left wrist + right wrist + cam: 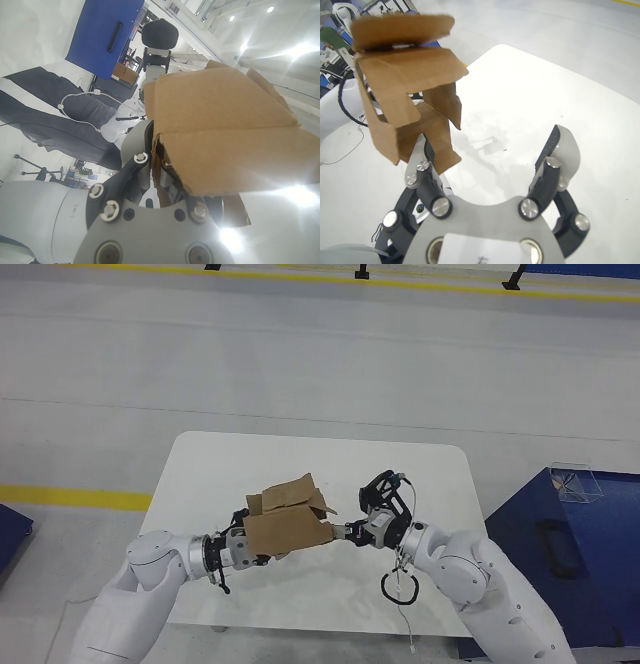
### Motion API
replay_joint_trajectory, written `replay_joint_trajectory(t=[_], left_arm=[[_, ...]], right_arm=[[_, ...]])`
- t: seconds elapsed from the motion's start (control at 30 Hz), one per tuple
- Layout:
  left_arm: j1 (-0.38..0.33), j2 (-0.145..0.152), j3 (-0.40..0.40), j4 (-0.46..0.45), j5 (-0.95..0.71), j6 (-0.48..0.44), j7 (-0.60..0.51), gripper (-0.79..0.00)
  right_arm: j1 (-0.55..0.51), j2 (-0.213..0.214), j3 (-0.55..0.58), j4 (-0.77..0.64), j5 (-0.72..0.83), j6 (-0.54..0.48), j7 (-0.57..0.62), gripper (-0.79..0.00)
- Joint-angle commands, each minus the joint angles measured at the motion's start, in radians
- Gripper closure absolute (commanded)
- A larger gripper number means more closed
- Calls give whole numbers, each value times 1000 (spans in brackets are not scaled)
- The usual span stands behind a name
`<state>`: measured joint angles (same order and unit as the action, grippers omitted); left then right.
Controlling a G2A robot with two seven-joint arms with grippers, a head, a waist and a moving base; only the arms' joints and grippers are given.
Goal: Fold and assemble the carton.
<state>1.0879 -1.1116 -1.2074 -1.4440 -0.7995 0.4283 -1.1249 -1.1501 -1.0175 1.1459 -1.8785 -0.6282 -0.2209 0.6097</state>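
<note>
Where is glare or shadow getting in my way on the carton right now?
Left wrist view: ceiling-light flares wash out the lower and right edges of the carton. Right wrist view: no glare on the cardboard, only a faint shadow on the table beneath it. Top view: even light, flaps easy to read.

Both arms angle inward, wrists facing each other. The left gripper [255, 550] is clamped on one end of the carton [288, 526], holding it aloft. Just beyond the carton's other end, the right gripper [490, 150] has its fingers [551, 146] spread wide, gripping nothing.
</note>
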Motion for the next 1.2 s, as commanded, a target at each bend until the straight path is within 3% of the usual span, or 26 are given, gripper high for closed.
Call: replay_joint_trajectory(t=[0.0, 0.27, 0.67, 1.17], left_arm=[[-1, 2, -4, 0, 9, -4, 11, 0], [0, 5, -12, -1, 8, -20, 60, 0], [13, 8, -11, -14, -2, -51, 56, 0], [56, 17, -33, -68, 27, -237, -36, 0]], right_arm=[[-11, 3, 22, -19, 13, -4, 6, -785], [-37, 5, 40, -95, 8, -8, 26, -785], [34, -19, -58, -56, -35, 18, 18, -785], [38, -18, 9, -21, 0, 20, 43, -785]])
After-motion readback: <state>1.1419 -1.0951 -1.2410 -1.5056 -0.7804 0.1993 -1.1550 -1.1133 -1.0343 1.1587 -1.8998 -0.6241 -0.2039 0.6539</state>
